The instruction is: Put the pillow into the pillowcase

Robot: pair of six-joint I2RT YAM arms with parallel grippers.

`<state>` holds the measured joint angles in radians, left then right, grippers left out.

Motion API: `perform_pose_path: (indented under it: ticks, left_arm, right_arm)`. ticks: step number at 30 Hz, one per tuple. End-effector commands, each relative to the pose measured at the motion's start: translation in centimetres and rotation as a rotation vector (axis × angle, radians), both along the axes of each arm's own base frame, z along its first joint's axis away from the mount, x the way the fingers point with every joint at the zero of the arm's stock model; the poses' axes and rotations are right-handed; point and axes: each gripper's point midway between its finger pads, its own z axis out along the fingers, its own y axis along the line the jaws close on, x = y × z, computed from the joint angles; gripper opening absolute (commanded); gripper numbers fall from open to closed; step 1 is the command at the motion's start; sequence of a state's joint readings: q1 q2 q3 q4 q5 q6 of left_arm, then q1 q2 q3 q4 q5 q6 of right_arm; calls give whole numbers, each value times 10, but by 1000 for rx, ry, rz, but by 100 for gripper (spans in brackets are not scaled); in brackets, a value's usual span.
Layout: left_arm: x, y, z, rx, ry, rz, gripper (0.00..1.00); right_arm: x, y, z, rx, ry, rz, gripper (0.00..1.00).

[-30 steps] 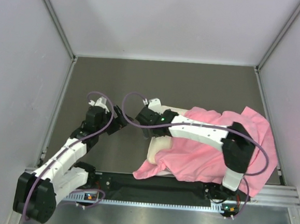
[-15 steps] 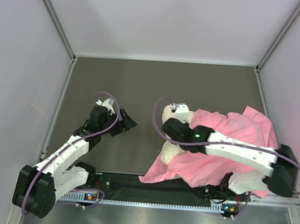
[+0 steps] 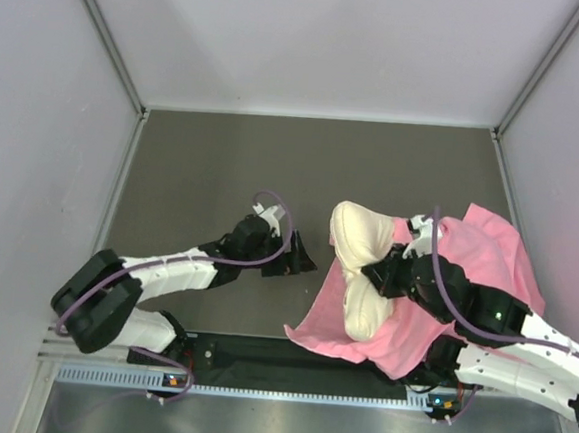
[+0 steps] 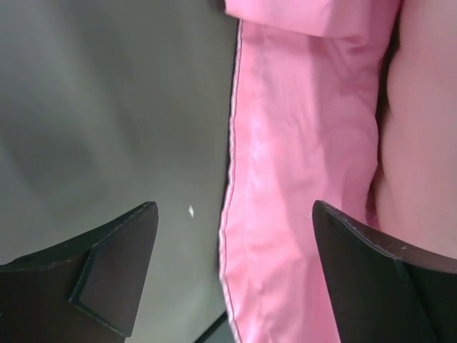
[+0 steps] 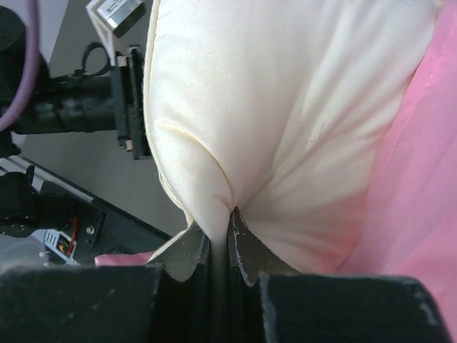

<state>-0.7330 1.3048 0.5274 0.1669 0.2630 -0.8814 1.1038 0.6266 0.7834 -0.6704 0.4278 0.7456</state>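
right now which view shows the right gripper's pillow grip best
Right wrist: close up, the right gripper is shut on a pinched fold of the pillow. Top external shows the whole pillow, the pinch tiny. Left wrist shows pillowcase, no grip.

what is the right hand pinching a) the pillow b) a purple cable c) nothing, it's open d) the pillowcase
A: in the wrist view the right hand is shut on a fold of the cream pillow, with the pink pillowcase off to the side.
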Motion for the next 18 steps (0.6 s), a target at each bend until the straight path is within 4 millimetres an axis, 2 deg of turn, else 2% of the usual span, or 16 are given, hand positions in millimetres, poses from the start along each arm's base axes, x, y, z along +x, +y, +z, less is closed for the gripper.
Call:
perform_pose_path:
  ticks: [1,2,6,12,13,15,16,18]
  left_arm:
    - [35,-34,34,-102,-124,25,94]
    - [42,-36,23,-76,-116,33,95]
    - [68,-52,12,-30,-150,29,96]
    - [96,-96,1,-95,-85,16,96]
    - [97,-98,-13,-86,-64,18,96]
    - [105,-107,-16,-98,-71,33,95]
    - [105,-111,-27,-86,-62,31,95]
    - [104,-127,-31,-105,-66,5,90]
  right_arm:
    - [-10,2,17,98,21,25,0]
    - [-11,0,16,101,24,25,0]
    - [-18,-5,18,147,25,32,0]
    - [-21,-11,27,183,16,33,0]
    - [-22,-12,28,187,13,33,0]
    - [-22,-15,32,190,7,28,0]
    - [-22,-16,32,186,6,26,0]
    - [-20,-20,32,174,0,9,0]
